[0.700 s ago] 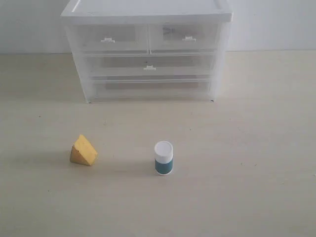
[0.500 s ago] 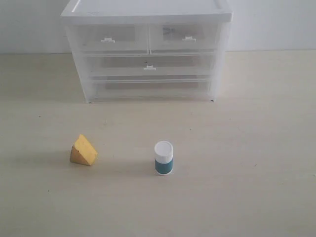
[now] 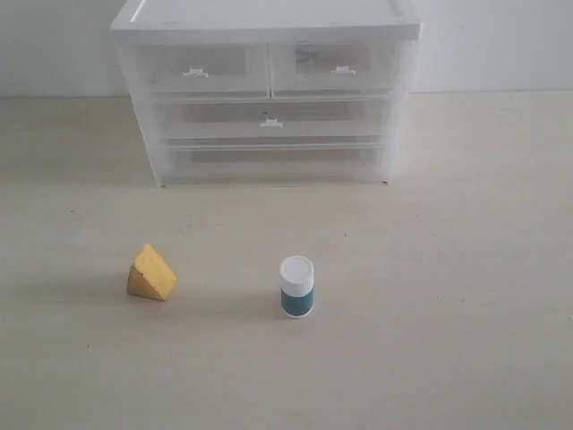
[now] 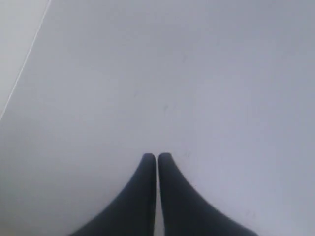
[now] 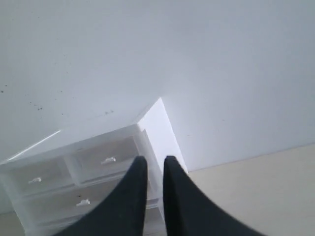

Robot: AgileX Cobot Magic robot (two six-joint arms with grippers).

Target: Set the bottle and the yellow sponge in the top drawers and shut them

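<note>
The bottle point(image 3: 296, 287) stands upright on the table point(image 3: 466, 313), white cap up, dark teal band around its lower half. It is near the middle of the exterior view, on open tabletop with nothing touching it. The sponge point(image 3: 151, 274) lies well apart from it on the same table, towards that view's left, resting on a flat face with its ridge pointing up.

Further back stands the cabinet point(image 3: 269, 27), white and translucent, against the wall point(image 3: 501, 45). Its upper row holds two half-width drawers side by side: the left top drawer point(image 3: 201, 72) and the right top drawer point(image 3: 336, 67). Both sit pushed in, flush with the front, each with a small white tab handle. Below them are two full-width drawers, also pushed in. A dark smudge shows through the front of the right top drawer (what it is cannot be made out).

The left gripper point(image 4: 157, 157) has its dark fingers pressed together, holding nothing, with only a pale blank surface before it. The right gripper point(image 5: 154, 161) has its fingers nearly together, a thin slit between them and nothing in it. Its camera looks past them at the cabinet point(image 5: 160, 132) and the wall behind.
</note>
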